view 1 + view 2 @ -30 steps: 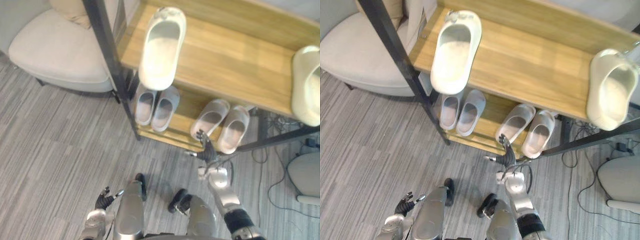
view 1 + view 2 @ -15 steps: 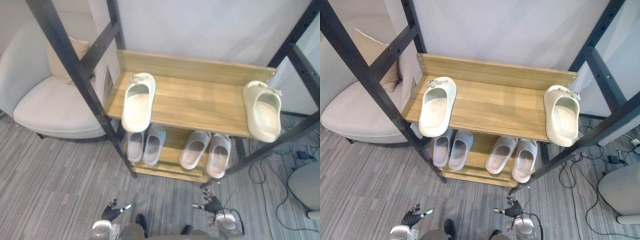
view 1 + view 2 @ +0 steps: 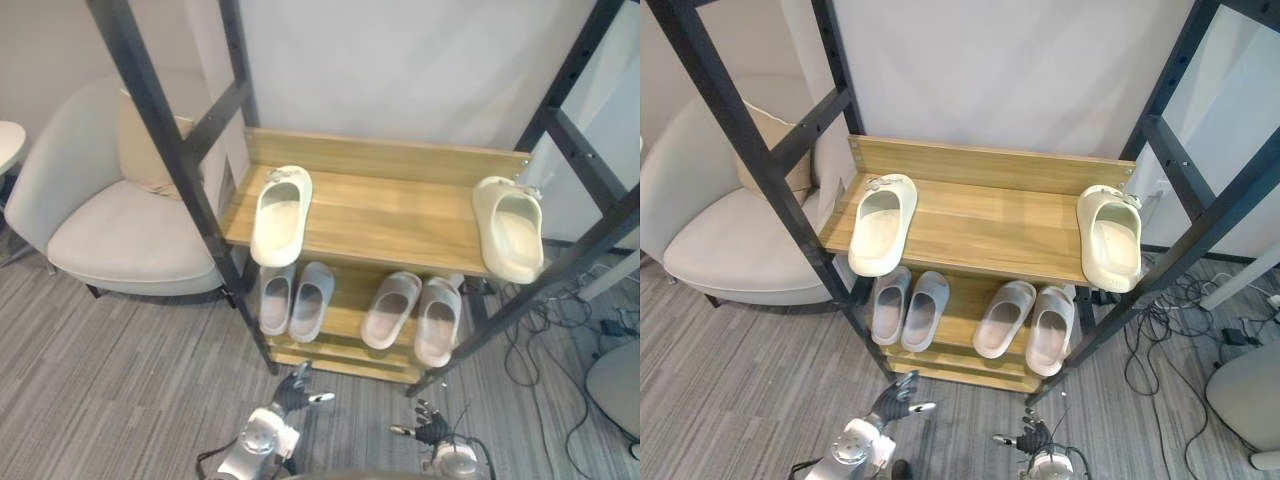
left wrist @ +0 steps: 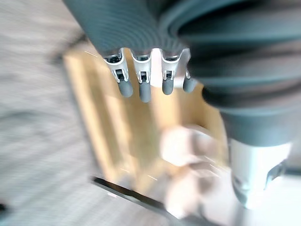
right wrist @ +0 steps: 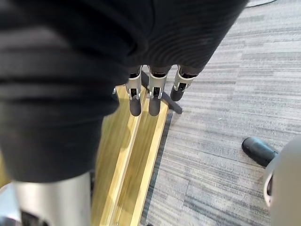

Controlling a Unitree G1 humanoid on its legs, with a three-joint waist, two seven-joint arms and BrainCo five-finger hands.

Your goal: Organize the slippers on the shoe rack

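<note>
Cream foam slippers lay on the upper wooden shelf [image 3: 1000, 215] of the black metal-framed shoe rack [image 3: 750, 140]. The left cream slipper [image 3: 880, 225] sat at the shelf's left end and the right cream slipper [image 3: 1112, 238] at its right end, well apart. Each overhung the front edge.

Judgement: the lower wooden shelf [image 3: 960, 300] looked sorted, so the step in hand was probably pairing the cream two.

The left hand [image 3: 290, 392] hung low before the rack, fingers [image 4: 145, 94] straight and apart, holding nothing. The right hand [image 3: 432, 432] hung low near the rack's right front post, fingers [image 5: 154, 106] also straight, empty.

The next move would call for raising one hand to the upper shelf, gripping a cream slipper by its overhanging end, and setting it just beside its mate.

Counts:
- Cream slippers: two.
- Pale grey slippers: four, standing as a left grey pair [image 3: 925, 310] and a right grey pair [image 3: 1002, 318], each pair side by side.
- Shelves: three.
- Hands: two.

Around the rack were the grey striped carpet [image 3: 120, 380] and, to its left, one beige upholstered armchair [image 3: 130, 240].
</note>
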